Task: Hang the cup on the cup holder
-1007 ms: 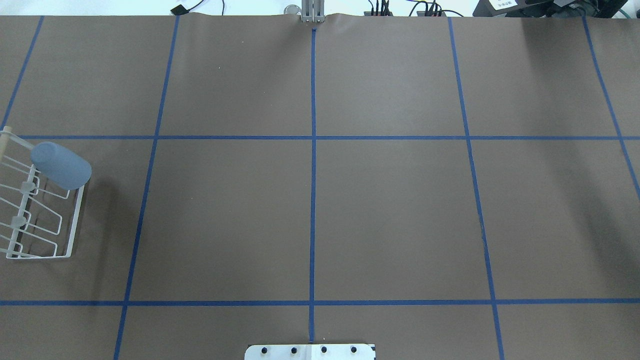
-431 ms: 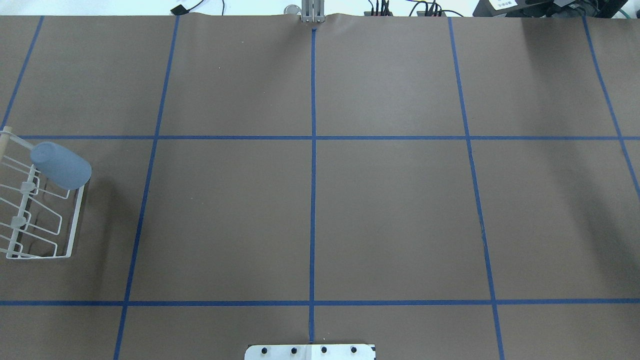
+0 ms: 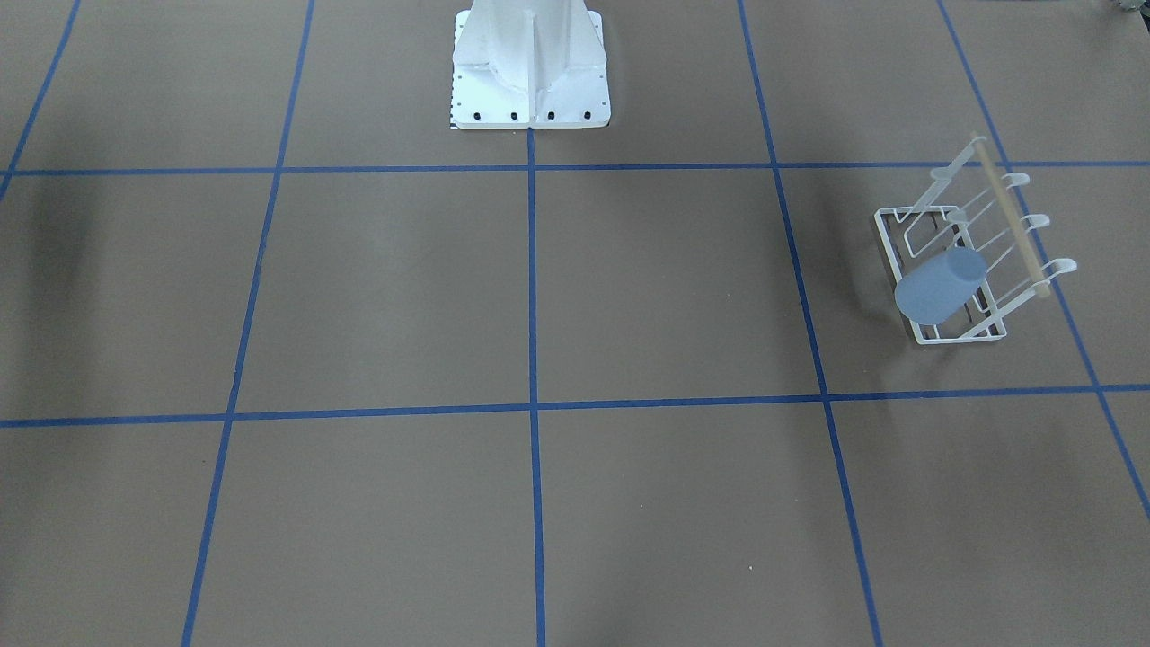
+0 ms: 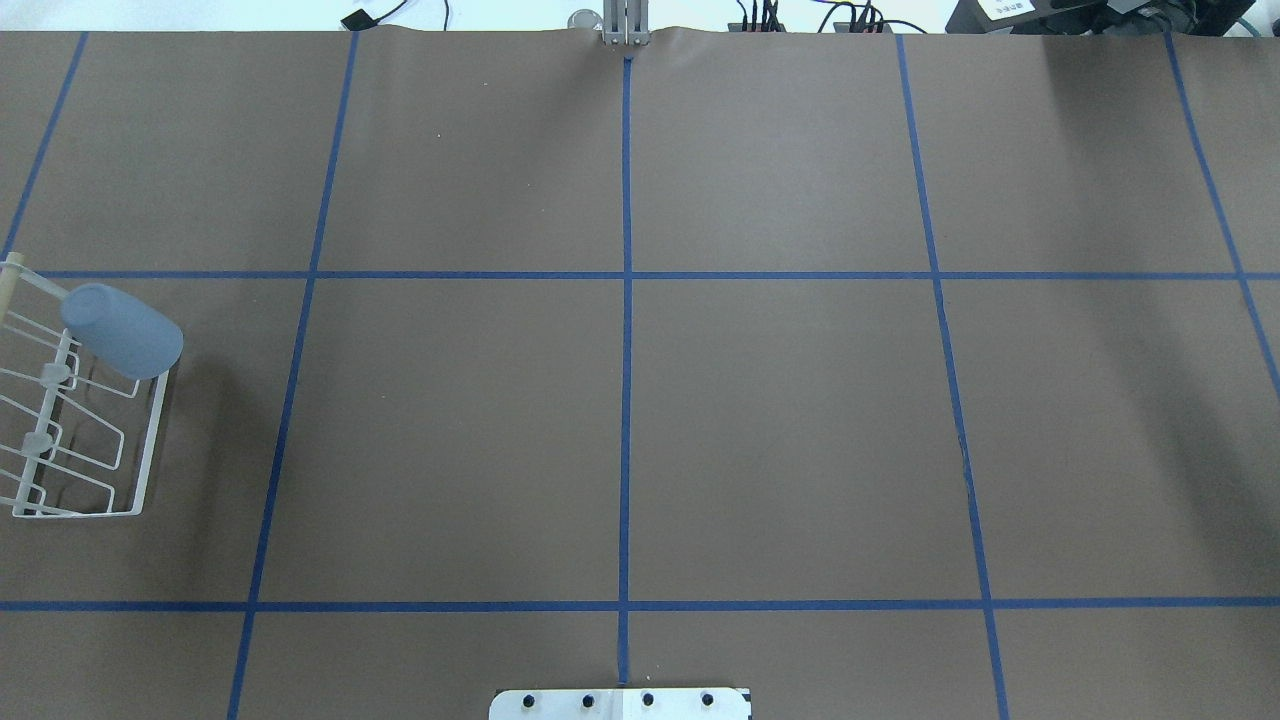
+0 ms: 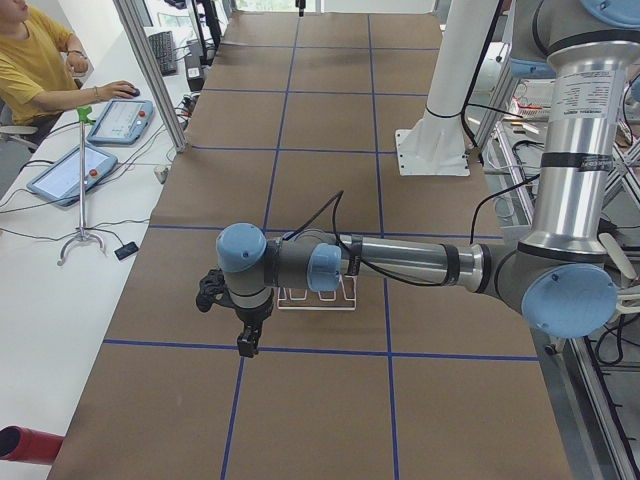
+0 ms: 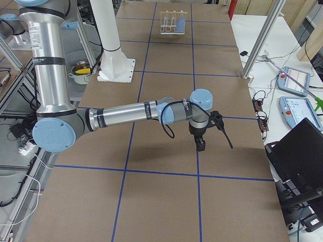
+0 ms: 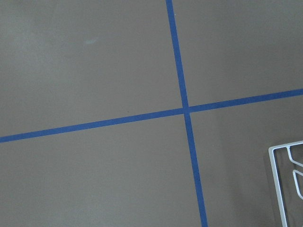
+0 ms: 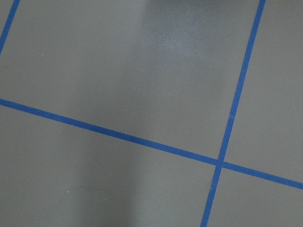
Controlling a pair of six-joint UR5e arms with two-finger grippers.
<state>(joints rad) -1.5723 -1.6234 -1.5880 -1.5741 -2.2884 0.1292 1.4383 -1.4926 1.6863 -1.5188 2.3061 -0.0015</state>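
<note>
The pale blue-grey cup [image 4: 122,331] sits upside down and tilted on a prong of the white wire cup holder [image 4: 150,440] at the table's left edge. Both show in the front view, cup [image 3: 939,286] on holder [image 3: 1013,222], and far off in the right side view [image 6: 180,23]. My left gripper [image 5: 247,340] hangs above the table just beyond the holder [image 5: 315,300]; I cannot tell if it is open or shut. My right gripper [image 6: 201,145] hangs over bare table far from the holder; I cannot tell its state. The left wrist view shows only a corner of the holder [image 7: 279,189].
Brown table cover with a blue tape grid [image 4: 626,275]. The white robot base [image 3: 530,63] stands at the near-side middle. An operator [image 5: 35,60] sits at a side desk with tablets [image 5: 120,120]. Metal posts [image 6: 257,40] stand along the table edge.
</note>
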